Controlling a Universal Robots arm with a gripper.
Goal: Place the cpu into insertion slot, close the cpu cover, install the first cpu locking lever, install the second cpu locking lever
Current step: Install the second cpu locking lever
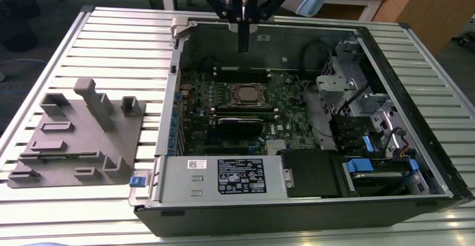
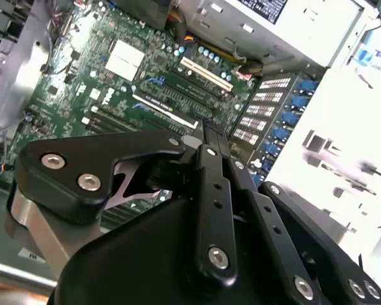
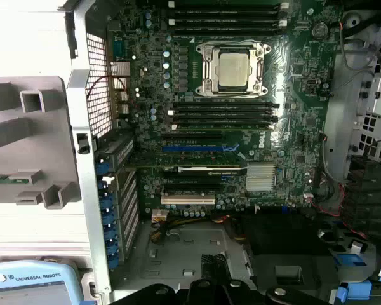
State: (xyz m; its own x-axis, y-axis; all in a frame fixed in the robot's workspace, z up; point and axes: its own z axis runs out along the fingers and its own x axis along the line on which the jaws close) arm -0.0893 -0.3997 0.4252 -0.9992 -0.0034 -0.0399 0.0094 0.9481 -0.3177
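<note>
Cpu (image 3: 232,68) seated under cpu cover (image 3: 206,62) | tool (image 1: 243,48) closed, empty, high above case card slots

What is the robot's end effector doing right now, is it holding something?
End effector: shut, holding nothing, raised above the card slots of the open computer case. The cpu sits in the insertion slot on the board.

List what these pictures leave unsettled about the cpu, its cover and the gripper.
- cpu: sits in the cpu cover in the first wrist view; the locking levers are too small to judge.
- insertion slot: hidden under the cpu.
- gripper: its upper part is cut off by the exterior view's edge.
</note>
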